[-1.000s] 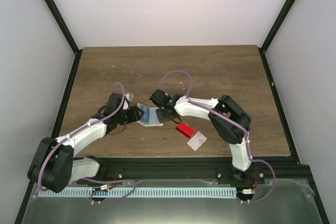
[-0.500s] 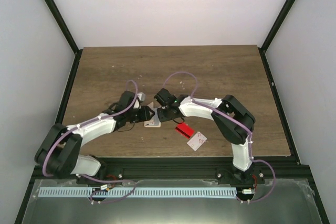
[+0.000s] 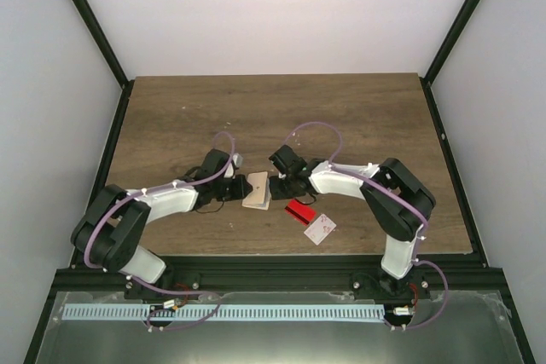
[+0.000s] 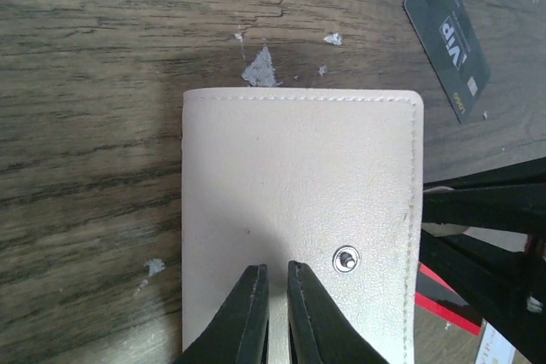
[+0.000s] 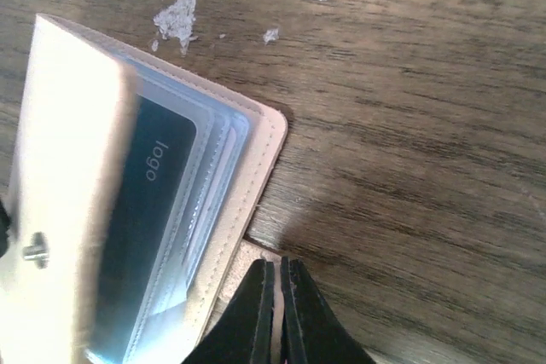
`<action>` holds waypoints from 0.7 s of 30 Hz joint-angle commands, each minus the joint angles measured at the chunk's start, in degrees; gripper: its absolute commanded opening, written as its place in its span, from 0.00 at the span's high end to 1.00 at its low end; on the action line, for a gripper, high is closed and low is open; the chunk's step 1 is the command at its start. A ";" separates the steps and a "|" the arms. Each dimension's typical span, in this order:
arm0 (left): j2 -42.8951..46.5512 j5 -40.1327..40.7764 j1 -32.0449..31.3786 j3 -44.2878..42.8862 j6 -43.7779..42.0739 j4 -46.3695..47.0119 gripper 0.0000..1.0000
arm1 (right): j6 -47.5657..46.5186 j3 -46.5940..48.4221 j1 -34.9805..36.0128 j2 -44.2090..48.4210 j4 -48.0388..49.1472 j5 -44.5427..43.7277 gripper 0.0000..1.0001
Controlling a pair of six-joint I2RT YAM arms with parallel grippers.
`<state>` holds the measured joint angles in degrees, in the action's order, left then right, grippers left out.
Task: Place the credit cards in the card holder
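Change: the card holder lay open and its cover is now being folded over. The left gripper's jaws were apart a second ago and now stand almost together, with nothing seen between them. The tips lie against the cover [image 5: 68, 168] of the card holder [image 4: 299, 176].
Blue card: it sits in a clear sleeve [image 5: 213, 176] inside the holder, just left of the right jaws.
Right gripper [image 5: 275, 263]: jaws together, tips at the holder's small tab [image 5: 247, 255]. I cannot tell whether it pinches or only pins the tab.
Meaning: one card looks stowed and the left arm is folding the cover shut. The cover stands half raised and blurred, as it is being closed over the card.
Card holders: one, under the left jaws.
Cards, four seen:
- One in the sleeve.
- A red card [image 3: 299, 210] just past the holder's edge, right of the left jaws.
- A white card [image 3: 319, 228] beside the red one.
- A dark VIP card [image 4: 448, 40] farthest off, ahead and right of the left jaws.
Grippers: two.
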<state>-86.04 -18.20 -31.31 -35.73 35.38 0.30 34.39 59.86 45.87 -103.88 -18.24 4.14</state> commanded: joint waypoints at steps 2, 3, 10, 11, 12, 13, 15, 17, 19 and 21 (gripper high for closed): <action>-3.87 0.82 -0.65 -2.92 -3.46 -2.85 0.91 | 0.43 1.58 -0.25 1.65 0.71 1.93 0.98; -4.83 1.05 -1.01 -3.43 -4.03 -3.66 0.92 | 0.37 1.96 -0.30 1.73 0.45 2.19 0.98; -9.37 7.85 -5.68 -8.00 -5.58 -10.04 0.91 | 0.56 3.38 -0.30 2.51 0.08 3.85 0.91; -9.90 8.86 -6.10 -8.55 -5.40 -10.65 0.91 | 0.65 3.61 -0.28 2.34 0.25 4.17 0.90; -10.26 9.54 -6.35 -8.84 -5.14 -10.90 0.91 | 0.67 3.90 -0.25 2.17 0.41 4.48 0.90; -10.49 9.78 -6.47 -8.96 -4.81 -10.93 0.91 | 0.68 4.25 -0.30 1.80 0.36 4.71 0.90; -10.57 9.98 -6.57 -8.99 -4.30 -10.85 0.91 | 0.76 4.92 -0.25 1.20 0.03 4.96 0.87; -10.57 10.35 -6.59 -8.88 -3.96 -10.90 0.91 | 0.93 5.30 -0.25 1.02 -0.06 5.04 0.84; -10.79 10.73 -6.57 -8.96 -3.91 -11.08 0.91 | 1.17 5.45 -0.25 1.31 -0.19 4.94 0.81; -11.10 11.17 -6.57 -8.95 -3.91 -11.27 0.91 | 1.29 5.24 -0.26 2.00 -0.17 4.71 0.80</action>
<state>-94.04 -8.99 -37.23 -45.08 31.31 -7.73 35.18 62.50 45.08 -103.22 -20.53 6.39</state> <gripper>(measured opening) 0.086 0.192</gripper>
